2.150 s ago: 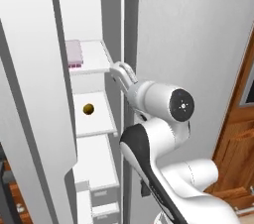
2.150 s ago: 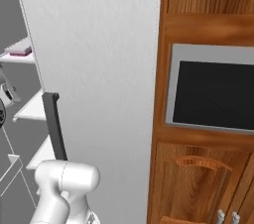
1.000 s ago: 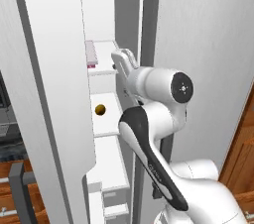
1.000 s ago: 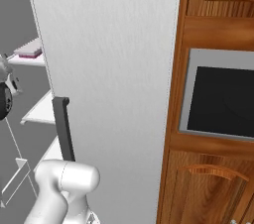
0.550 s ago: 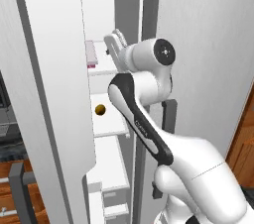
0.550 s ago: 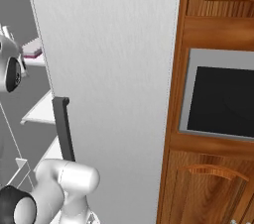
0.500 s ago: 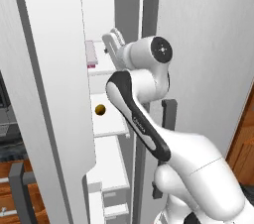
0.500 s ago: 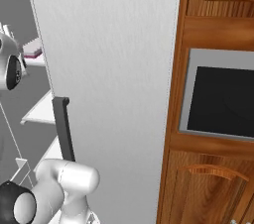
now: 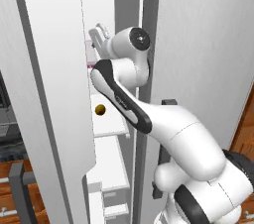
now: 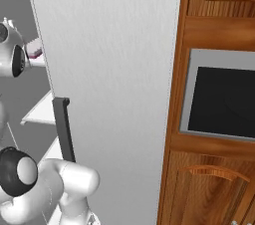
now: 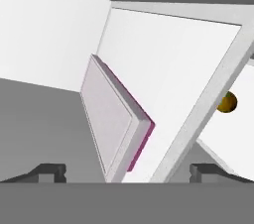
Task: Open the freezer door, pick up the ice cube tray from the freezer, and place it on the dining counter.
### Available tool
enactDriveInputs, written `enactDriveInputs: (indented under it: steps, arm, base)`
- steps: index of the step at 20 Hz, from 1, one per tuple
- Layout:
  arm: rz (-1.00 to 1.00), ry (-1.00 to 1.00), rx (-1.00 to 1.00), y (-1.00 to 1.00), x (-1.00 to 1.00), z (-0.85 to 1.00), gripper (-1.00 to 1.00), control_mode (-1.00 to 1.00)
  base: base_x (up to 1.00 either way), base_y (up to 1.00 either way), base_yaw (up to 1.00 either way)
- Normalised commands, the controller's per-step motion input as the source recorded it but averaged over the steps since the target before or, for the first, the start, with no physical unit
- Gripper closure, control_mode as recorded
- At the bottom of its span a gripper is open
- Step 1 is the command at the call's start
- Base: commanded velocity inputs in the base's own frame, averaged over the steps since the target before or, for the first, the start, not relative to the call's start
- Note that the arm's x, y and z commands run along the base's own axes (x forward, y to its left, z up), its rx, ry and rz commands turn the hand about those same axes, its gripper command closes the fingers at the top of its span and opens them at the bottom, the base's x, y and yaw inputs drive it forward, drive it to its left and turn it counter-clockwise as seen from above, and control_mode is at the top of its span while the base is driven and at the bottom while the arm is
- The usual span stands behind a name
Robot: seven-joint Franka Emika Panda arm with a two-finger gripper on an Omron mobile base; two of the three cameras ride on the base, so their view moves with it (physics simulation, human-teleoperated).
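The ice cube tray point(image 11: 110, 119) lies flat on a white shelf point(image 11: 173, 79) inside the freezer point(image 9: 106, 0), a thin pale pinkish-white slab with a darker magenta edge along its underside. Through the camera on the hand it runs from about eleven o'clock down to six o'clock, its near end just ahead of the pincer point(image 11: 128, 172) and between the two dark fingertips point(image 11: 49, 170). Those tips stand wide apart on either side of the tray's end, so the pincer is spread open and holds nothing; nothing shows it touching the tray.

From the left base camera the pincer point(image 9: 99, 33) sits at the upper shelf level, just inside the freezer opening, with a sliver of the tray point(image 9: 91, 53) showing pink right below and behind it. From the right base camera a corner of the tray point(image 10: 34, 49) peeks out at nine o'clock beside the arm's round joint.

One shelf lower rests a small orange-brown ball point(image 9: 100, 110), at seven o'clock from the pincer; the hand camera catches it point(image 11: 227, 102) at three o'clock, beyond the shelf's front edge. White drawers point(image 9: 115, 203) stack up beneath.

The freezer door point(image 9: 57, 94) stands swung open on the left, its white inner side facing the compartment. To the right is the plain grey door point(image 10: 114, 69) with its dark bar handle point(image 10: 63, 128), then wooden cabinetry point(image 10: 219, 15) framing a dark built-in oven point(image 10: 224, 102).
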Motion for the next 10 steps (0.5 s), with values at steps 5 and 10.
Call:
enactDriveInputs:
  steps: [5, 10]
  arm:
    - [0.05, 0.04, -0.01, 0.06, 0.8, -0.05, -1.0, -1.0]
    - [0.07, 0.02, -0.1, 0.31, 0.69, -0.2, -1.0, -1.0]
  base:
    - [0.0, 0.0, 0.0]
    - [0.0, 0.0, 0.0]
